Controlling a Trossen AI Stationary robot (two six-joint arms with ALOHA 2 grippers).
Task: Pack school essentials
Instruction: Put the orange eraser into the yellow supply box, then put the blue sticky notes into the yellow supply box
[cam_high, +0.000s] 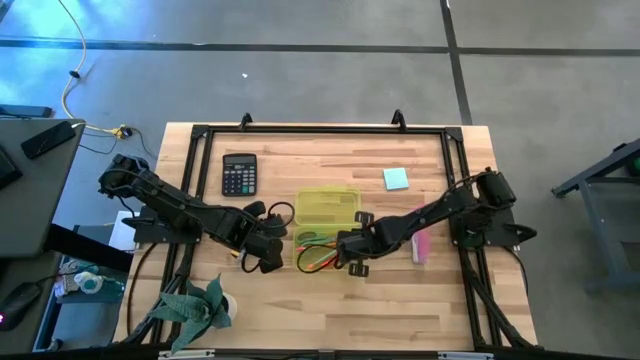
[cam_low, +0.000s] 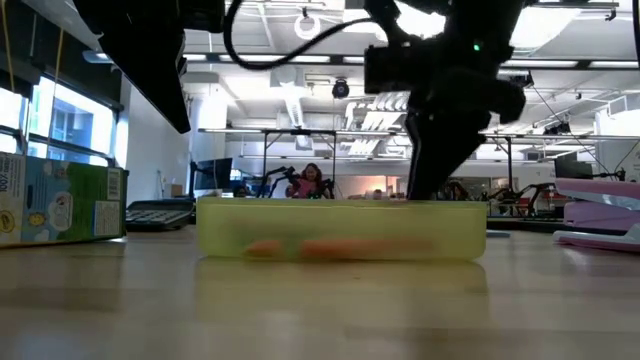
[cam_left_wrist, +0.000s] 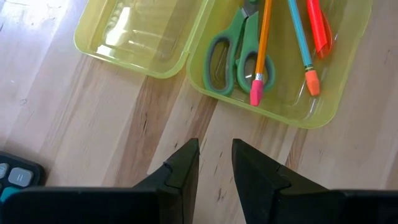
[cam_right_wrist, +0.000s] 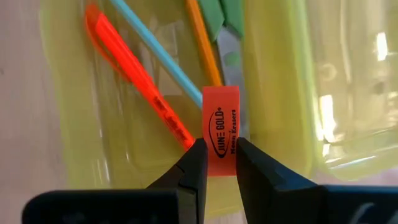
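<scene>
A: Where does the right gripper (cam_right_wrist: 217, 163) stand?

B: Just over the near tray of the open case (cam_high: 325, 205), its fingers pinching a small red eraser (cam_right_wrist: 221, 130) by its narrow sides; the printed side faces the wrist camera; below it lie the red marker (cam_right_wrist: 134, 68), a blue pencil (cam_right_wrist: 155, 53) and an orange pencil (cam_right_wrist: 204, 38).

A: And the left gripper (cam_left_wrist: 214, 163)?

B: It hovers over bare wood at the left of the case, fingers a little apart and holding nothing; from there the green-handled scissors (cam_left_wrist: 233, 53) show in the tray beside the pencils, whose eraser tips point its way.

A: How would you finish the step well?

B: I judge the eraser should go down into a free patch of the tray floor, not onto the scissor blades; lower until it is nearly touching, then part the fingers, so the block does not bounce; keep clear of the hinge wall.

A: Materials?

B: The case is translucent yellow-green plastic, glossy, thin-walled, rounded at the corners, probably slippery; the eraser is a matte rectangular block, likely grippy; the table (cam_high: 430, 290) is pale butcher-block wood; the blue sticky-note pad (cam_high: 396, 179) lies far right, not yet packed, and a pink object (cam_high: 421, 247) lies right of the case.
</scene>
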